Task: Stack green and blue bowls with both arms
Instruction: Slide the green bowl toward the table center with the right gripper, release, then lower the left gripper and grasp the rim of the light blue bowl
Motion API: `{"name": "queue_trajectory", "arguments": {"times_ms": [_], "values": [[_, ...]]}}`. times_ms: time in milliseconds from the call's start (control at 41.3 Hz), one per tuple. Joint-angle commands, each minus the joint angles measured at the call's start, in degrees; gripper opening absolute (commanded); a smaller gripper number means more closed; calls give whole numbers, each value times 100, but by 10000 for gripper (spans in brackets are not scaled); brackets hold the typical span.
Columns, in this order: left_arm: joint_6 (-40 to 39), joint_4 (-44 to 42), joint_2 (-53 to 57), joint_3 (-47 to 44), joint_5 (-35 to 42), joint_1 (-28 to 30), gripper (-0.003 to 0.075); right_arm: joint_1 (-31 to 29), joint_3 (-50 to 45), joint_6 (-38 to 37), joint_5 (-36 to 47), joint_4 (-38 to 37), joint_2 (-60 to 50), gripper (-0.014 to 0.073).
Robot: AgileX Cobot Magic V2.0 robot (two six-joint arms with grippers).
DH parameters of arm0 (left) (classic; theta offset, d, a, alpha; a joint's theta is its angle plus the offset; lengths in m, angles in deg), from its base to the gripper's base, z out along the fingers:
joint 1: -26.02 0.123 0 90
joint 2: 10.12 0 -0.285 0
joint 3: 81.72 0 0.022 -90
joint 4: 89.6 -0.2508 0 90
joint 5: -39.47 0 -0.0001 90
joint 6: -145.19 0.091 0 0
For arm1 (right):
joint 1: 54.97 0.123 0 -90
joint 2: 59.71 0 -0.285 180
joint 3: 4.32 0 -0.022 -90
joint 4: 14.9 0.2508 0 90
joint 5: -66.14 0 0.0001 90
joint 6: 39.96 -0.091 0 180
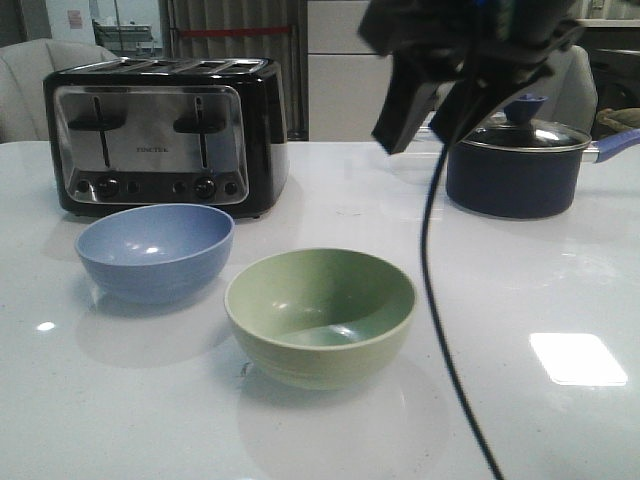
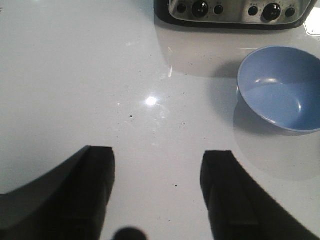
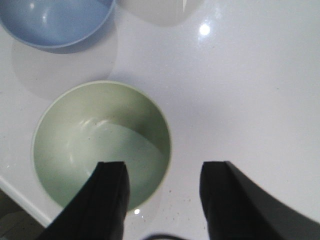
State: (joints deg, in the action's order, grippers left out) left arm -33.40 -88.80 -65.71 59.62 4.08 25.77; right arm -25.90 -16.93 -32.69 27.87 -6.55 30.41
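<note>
Green bowl (image 1: 320,316) sits upright on the white table (image 1: 540,290), nearest the camera; blue bowl (image 1: 155,250) stands just beside it, apart, before the toaster (image 1: 165,135). Right gripper (image 3: 162,200) hangs above the green bowl's rim, jaws wide, empty. Left gripper (image 2: 157,192) hangs over bare table, jaws wide, empty.

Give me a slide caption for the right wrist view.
Open right tool above the green bowl's rim, blue bowl beyond it.

Bright overhead light glares on the glossy table (image 1: 577,358); shadows soft.
</note>
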Motion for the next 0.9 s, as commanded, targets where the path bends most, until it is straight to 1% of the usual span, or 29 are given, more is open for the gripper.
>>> {"name": "queue_trajectory", "arguments": {"times_ms": [0, 48, 97, 218, 291, 412, 509, 630, 872], "values": [[-16, 50, -116, 198, 438, 8, 436, -6, -307, 127, 317, -11, -975, 447], [-16, 83, -188, 198, 438, -20, 445, -6, -542, 127, 304, -11, -1303, 447], [11, 130, -292, 221, 438, -98, 471, -6, -763, 127, 288, -11, -1674, 447], [127, 168, -631, 317, 477, -470, 594, -6, -1228, 127, 280, -11, -2585, 447], [127, 168, -887, 433, 477, -725, 633, -6, -1434, 127, 237, -11, -3038, 447], [127, 168, -1443, 712, 477, -1077, 635, -6, -1723, 127, 107, -11, -3637, 447], [127, 189, -2029, 1048, 466, -1209, 634, -6, -1851, 127, 95, -7, -3921, 447], [127, 342, -2786, 1541, 391, -1209, 633, -11, -1865, 127, 55, -7, -4022, 447], [127, 925, -4139, 2445, 366, -1246, 633, -11, -1865, 127, 49, -7, -4021, 447]]}}
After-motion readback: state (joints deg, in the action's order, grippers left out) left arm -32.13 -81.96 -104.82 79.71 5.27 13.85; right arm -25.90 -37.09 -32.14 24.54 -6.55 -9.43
